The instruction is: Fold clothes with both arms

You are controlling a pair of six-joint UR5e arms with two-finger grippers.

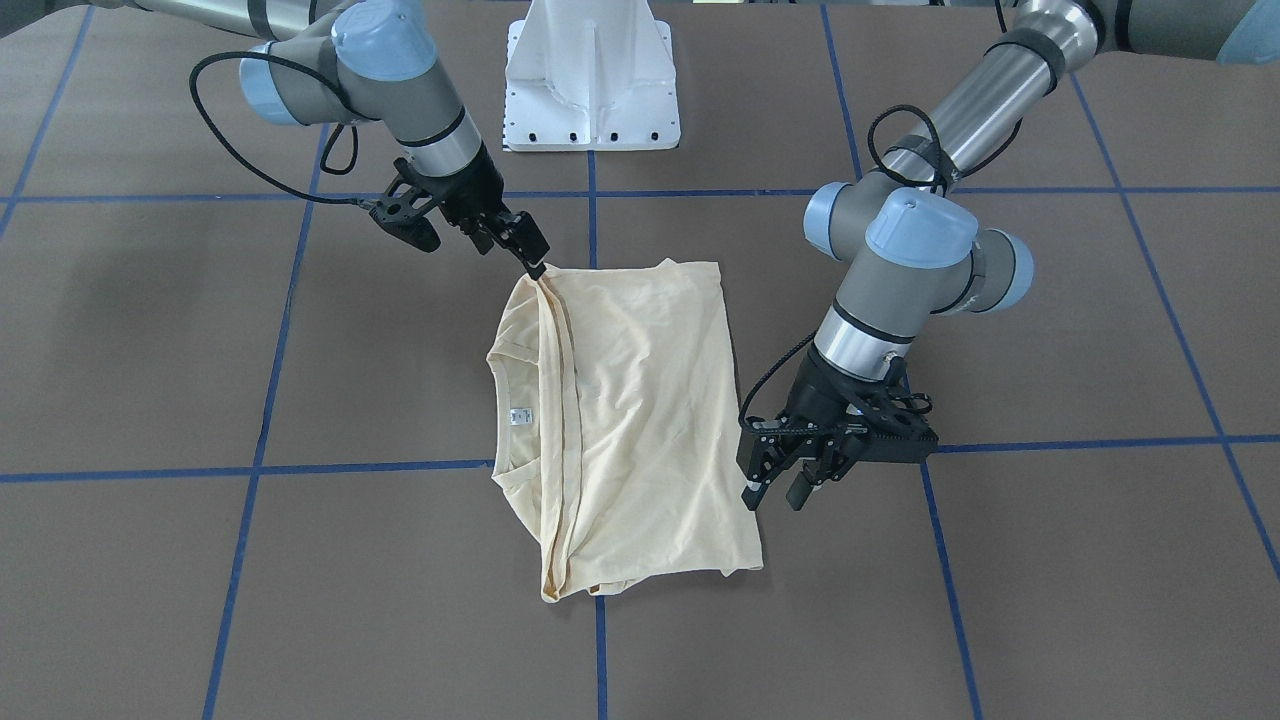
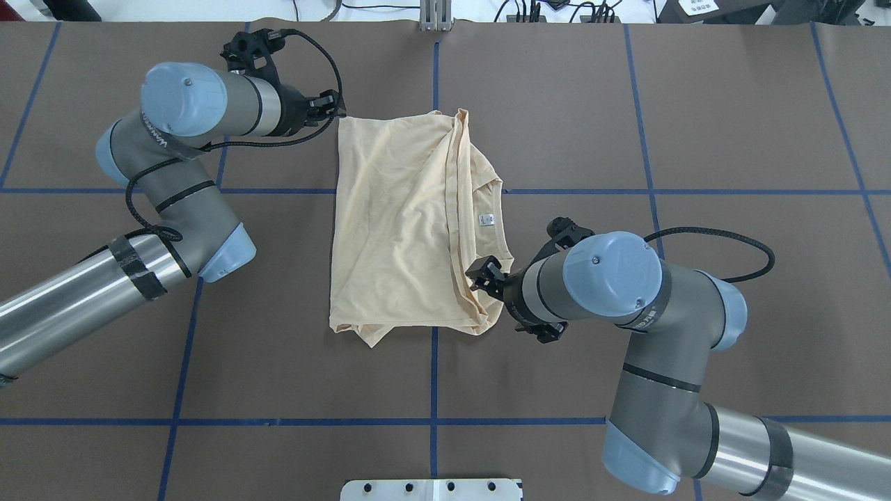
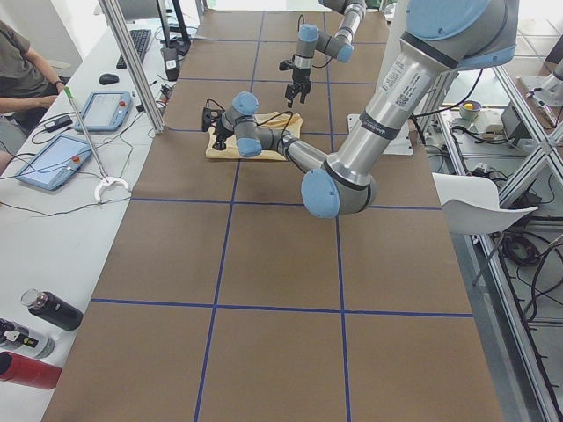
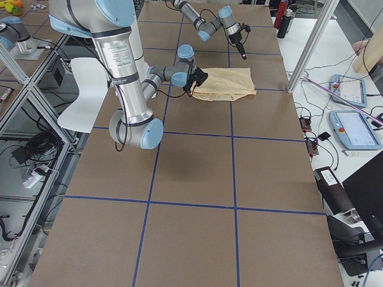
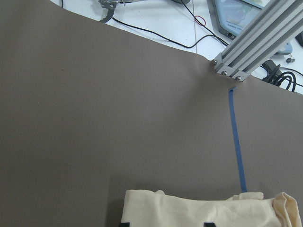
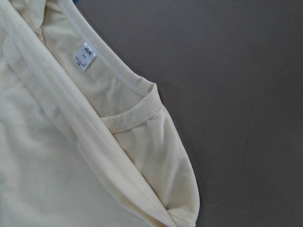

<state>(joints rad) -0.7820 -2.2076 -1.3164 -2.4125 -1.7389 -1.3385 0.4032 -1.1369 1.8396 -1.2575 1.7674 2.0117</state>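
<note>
While the right jaws are wide open above a shirt (image 1: 640, 400) corner, I log the left jaws apart beside its edge.

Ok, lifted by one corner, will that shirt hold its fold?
Probably not: the shirt lies limp with soft wrinkles, so it should drape and unfold. The cloth looks thin, so likely light. Layers at the right gripper may slide apart.

The cream-yellow shirt (image 6: 42, 179) fills the left and lower part of the view and lies on the brown table (image 6: 236, 71), which shows bare at the upper right. A small white neck label (image 6: 84, 57) sits just inside the stitched neckline (image 6: 124, 83). A doubled, seamed band (image 6: 90, 135) runs diagonally across the cloth toward the bottom edge.
</note>
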